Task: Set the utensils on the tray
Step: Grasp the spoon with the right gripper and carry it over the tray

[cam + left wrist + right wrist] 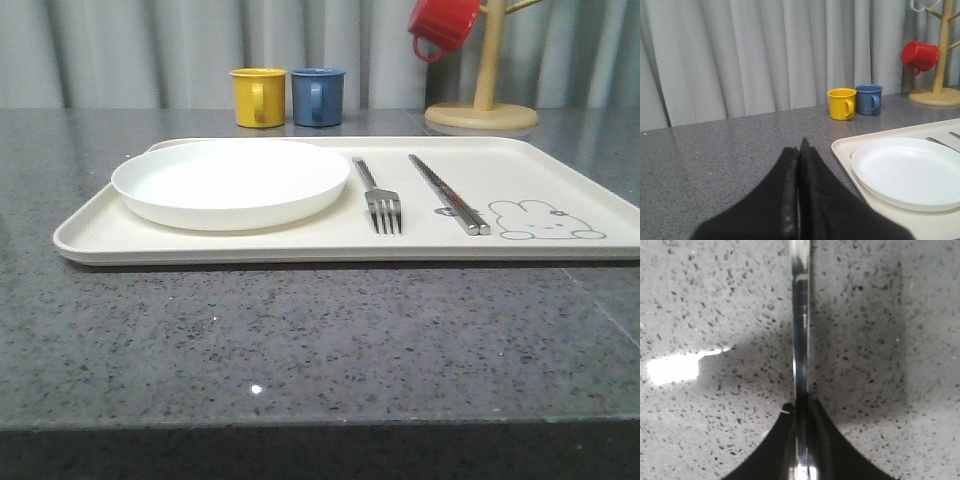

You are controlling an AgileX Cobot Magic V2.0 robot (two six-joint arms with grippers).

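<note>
The cream tray [560, 170] with a rabbit drawing lies across the grey stone table. On it are the white plate [230, 180] at the left, the silver fork [380, 205] in the middle, and the silver chopsticks [447, 193] to the fork's right. My left gripper [800, 146] is shut with nothing in it, over bare table to the left of the tray's corner [845, 147] and the plate [910, 170]. My right gripper [801, 406] is shut on the spoon's thin silver handle [800, 315], just above speckled stone. The spoon's bowl is hidden.
Behind the tray stand a yellow mug [258, 96] and a blue mug [318, 96]. A red mug [443, 25] hangs on a wooden mug tree [487, 80] at the back right. A grey curtain closes the back. The tray's right half holds bare room beside the chopsticks.
</note>
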